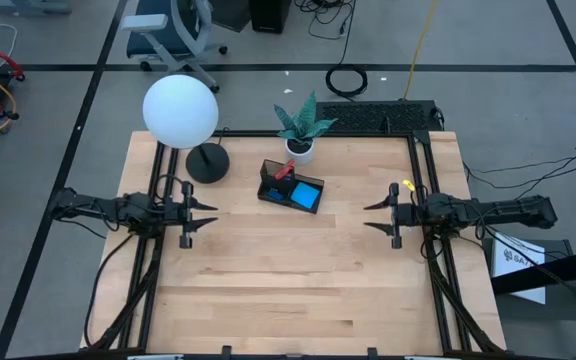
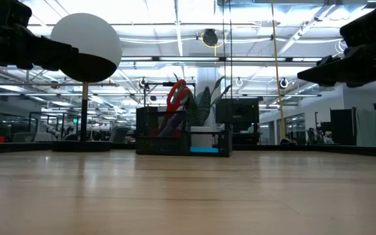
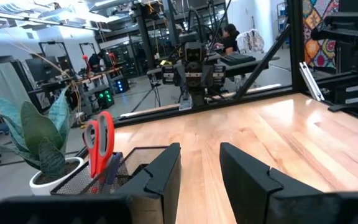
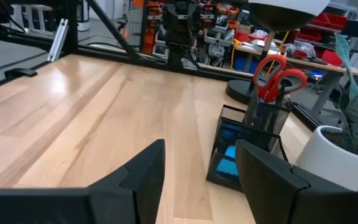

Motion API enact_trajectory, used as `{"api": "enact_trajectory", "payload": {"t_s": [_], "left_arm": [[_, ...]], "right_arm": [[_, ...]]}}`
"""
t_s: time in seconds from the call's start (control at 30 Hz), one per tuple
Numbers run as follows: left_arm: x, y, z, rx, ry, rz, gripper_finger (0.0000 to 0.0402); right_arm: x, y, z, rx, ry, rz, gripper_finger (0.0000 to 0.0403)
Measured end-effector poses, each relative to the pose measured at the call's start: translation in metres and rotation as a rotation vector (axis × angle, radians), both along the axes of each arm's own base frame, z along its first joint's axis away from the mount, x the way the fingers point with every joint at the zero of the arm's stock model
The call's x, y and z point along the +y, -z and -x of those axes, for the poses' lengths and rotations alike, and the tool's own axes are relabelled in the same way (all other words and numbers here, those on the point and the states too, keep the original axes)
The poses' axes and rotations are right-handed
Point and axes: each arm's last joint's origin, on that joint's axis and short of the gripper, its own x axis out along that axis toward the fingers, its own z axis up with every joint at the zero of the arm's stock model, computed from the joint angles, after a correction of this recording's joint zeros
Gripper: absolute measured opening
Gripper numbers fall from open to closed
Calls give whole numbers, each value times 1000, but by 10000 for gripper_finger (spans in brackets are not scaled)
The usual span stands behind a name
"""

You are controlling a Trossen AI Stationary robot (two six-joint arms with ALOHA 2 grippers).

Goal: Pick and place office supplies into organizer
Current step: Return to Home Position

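We have both arms at the bench's side edges. The left gripper (image 1: 208, 216) hangs over the left edge and the right gripper (image 1: 370, 216) over the right edge, each pointing inward toward the other. Both sets of jaws stand partly open and carry nothing.

The organizer (image 1: 290, 190) sits near the far edge of the bench (image 1: 288, 290), about midway along it, just beside the white plant pot (image 1: 300, 148) and near the round lamp base (image 1: 207, 162). The red-handled scissors (image 1: 284, 172) stand upright in its taller compartment, and the blue note pad (image 1: 309, 195) lies in the low tray. We cannot pick out the pens for certain.

We see no loose supplies on the bare wood, so we judge the sorting finished, with only the settling into rest to do. To do it well, we should hold the fingers lifted above the wood, move slowly and level, and steer well apart from the organizer, the pot and the lamp. Both arms should settle evenly, jaws open.
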Motion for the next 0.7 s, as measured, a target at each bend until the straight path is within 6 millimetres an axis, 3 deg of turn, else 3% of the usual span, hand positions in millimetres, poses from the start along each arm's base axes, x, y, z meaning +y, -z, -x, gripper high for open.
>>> {"api": "enact_trajectory", "payload": {"t_s": [0.4,0.7], "left_arm": [[-1,6,-5,65,3,-2,120],[-5,6,-5,60,129,0,120]], "right_arm": [[-1,1,0,6,7,-1,186],[-1,0,0,0,7,0,187]]}}
